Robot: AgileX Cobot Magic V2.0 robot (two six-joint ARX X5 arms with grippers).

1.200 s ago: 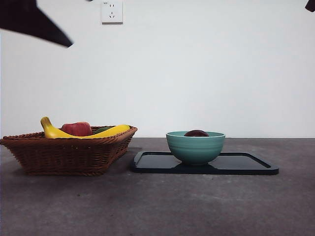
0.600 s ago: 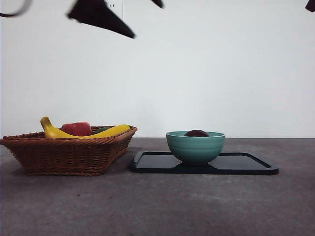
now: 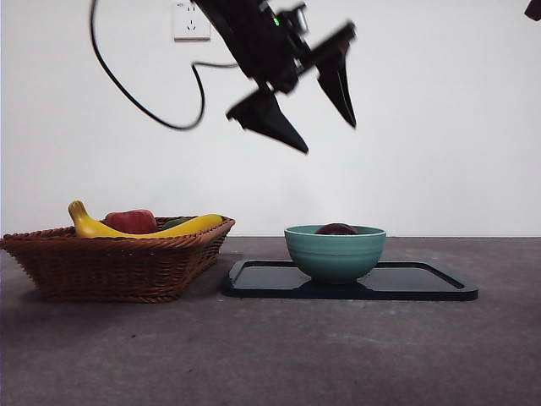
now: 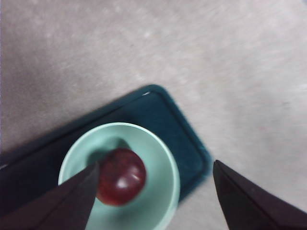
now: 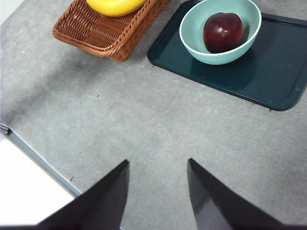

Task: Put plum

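Observation:
The dark maroon plum (image 3: pixel 336 229) lies in a green bowl (image 3: pixel 336 252) on a dark tray (image 3: pixel 423 282). It also shows in the left wrist view (image 4: pixel 121 176) and in the right wrist view (image 5: pixel 223 32). My left gripper (image 3: pixel 325 118) hangs open and empty high above the bowl, apart from it. In its wrist view (image 4: pixel 156 191) the plum and the bowl (image 4: pixel 163 187) lie below between the jaws. My right gripper (image 5: pixel 158 191) is open and empty, high over bare table well away from the tray (image 5: pixel 268 72).
A wicker basket (image 3: pixel 118 258) stands left of the tray with a yellow banana (image 3: pixel 182 227) and a red apple (image 3: pixel 132 222) in it. A wall socket (image 3: pixel 192 21) is on the white wall behind. The right arm shows as a black tip (image 3: pixel 532 8) at the top right corner.
My left arm has swung in from the top left and come down, now above the bowl. The plum, bowl, tray and basket have not moved.

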